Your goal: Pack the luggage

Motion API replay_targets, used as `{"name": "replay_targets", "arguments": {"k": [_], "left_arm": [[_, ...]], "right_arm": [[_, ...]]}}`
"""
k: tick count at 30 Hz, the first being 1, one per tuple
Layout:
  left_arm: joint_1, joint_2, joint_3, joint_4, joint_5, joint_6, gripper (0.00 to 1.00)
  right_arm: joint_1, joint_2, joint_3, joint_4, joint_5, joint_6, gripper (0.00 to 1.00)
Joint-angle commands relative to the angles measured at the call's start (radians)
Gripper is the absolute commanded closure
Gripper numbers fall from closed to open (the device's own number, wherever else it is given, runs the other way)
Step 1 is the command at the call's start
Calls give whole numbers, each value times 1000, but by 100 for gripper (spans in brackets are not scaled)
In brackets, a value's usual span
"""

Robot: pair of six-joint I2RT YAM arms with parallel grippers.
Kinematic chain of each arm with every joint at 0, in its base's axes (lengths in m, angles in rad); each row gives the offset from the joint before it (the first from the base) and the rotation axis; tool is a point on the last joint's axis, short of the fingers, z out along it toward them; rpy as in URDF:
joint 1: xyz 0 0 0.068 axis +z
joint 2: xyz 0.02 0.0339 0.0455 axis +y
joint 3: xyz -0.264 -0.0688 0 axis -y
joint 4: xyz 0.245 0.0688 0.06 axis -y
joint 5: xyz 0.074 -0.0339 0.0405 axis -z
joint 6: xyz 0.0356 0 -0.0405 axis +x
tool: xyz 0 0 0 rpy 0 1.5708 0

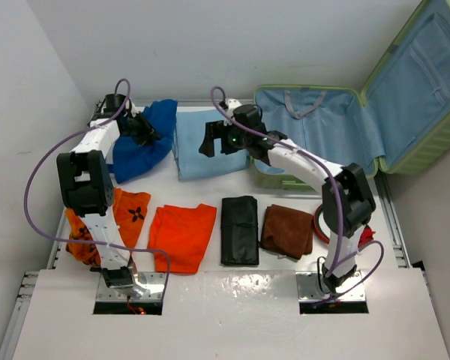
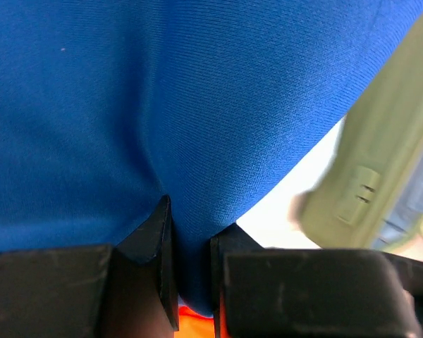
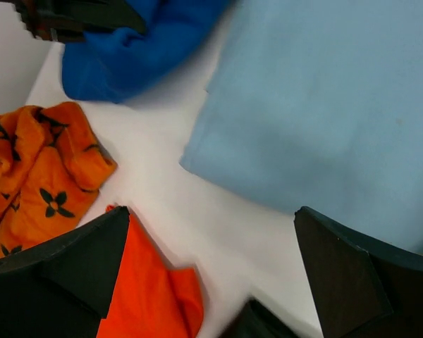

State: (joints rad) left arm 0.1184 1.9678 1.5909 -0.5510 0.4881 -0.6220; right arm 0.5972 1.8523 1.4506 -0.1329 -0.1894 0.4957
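Observation:
The luggage [image 1: 435,150], a large light-green suitcase, lies open at the back right, its pale blue lining bare. My left gripper [image 1: 145,129] is shut on a dark blue cloth [image 1: 142,154] at the back left; in the left wrist view the fabric [image 2: 162,91] is pinched between the black fingers [image 2: 155,232]. The luggage [image 2: 381,162] shows blurred at that view's right. My right gripper [image 1: 210,140] hangs open over the near left edge of a folded light blue cloth [image 1: 202,150]. In the right wrist view it [image 3: 211,211] holds nothing, with the light blue cloth [image 3: 324,105] beyond.
Along the middle of the table lie an orange patterned cloth [image 1: 127,214], a plain orange cloth [image 1: 181,236], a folded black cloth [image 1: 240,229] and a brown cloth [image 1: 287,230]. A red item [image 1: 366,236] shows behind the right arm.

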Motion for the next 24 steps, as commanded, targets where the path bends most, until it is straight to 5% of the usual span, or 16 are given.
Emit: {"name": "replay_targets", "arguments": {"k": [1, 9, 24], "left_arm": [[-22, -23, 24, 43, 159, -125, 100], [-43, 37, 69, 78, 274, -183, 100], [-54, 103, 118, 292, 507, -324, 100]], "right_arm": [[50, 36, 30, 208, -7, -14, 0], [42, 310, 329, 96, -136, 29, 0], [105, 436, 353, 283, -88, 12, 0]]}}
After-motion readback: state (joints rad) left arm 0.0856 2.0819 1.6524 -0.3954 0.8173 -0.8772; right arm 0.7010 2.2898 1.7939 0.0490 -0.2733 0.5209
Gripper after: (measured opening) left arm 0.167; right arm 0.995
